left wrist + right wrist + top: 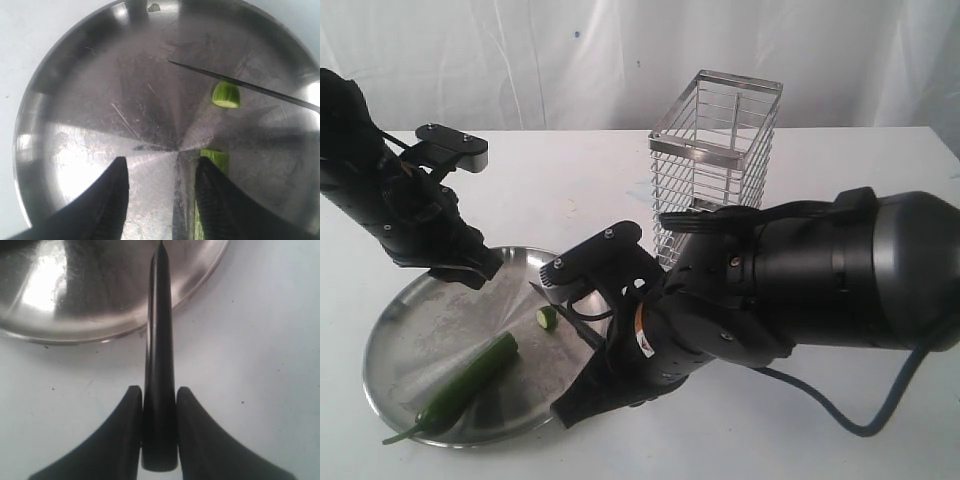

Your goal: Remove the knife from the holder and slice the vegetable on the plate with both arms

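Note:
The green vegetable lies on the steel plate, stem towards the near rim. A cut-off slice rests apart from it. My right gripper is shut on the black knife, whose blade slants over the plate just beside the slice. The right wrist view shows the knife handle clamped in the right gripper. My left gripper hovers over the plate's far side. In the left wrist view the left gripper is open and empty, with the vegetable's cut end by one finger. The knife blade passes next to the slice.
The wire holder stands on the white table behind the right arm, with nothing showing inside it. A tiny green scrap sits at the plate's rim. A white curtain backs the table. The right arm's cable trails over the near right of the table.

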You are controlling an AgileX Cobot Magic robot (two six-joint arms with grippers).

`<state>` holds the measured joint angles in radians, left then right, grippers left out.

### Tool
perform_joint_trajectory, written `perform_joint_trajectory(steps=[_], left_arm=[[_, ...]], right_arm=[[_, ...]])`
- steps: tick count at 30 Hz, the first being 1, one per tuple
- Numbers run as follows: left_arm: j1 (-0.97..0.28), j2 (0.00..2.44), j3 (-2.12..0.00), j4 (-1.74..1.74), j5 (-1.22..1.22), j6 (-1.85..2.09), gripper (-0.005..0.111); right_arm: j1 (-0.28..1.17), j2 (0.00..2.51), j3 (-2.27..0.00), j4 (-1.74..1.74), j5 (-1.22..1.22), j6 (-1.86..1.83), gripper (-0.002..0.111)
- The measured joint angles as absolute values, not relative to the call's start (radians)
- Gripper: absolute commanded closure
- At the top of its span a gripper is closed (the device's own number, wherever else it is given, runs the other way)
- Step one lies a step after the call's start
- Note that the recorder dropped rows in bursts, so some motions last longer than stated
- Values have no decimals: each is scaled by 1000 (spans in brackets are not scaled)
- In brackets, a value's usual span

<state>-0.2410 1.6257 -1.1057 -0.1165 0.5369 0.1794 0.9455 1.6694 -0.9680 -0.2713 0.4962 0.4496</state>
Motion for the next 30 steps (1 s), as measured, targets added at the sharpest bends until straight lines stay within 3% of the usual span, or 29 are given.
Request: perform_joint_trajectory(steps=[30], left_arm=[[-241,1626,-1106,-116,535,179,59]], right_arm=[[945,1669,-968,-217,482,452,108]])
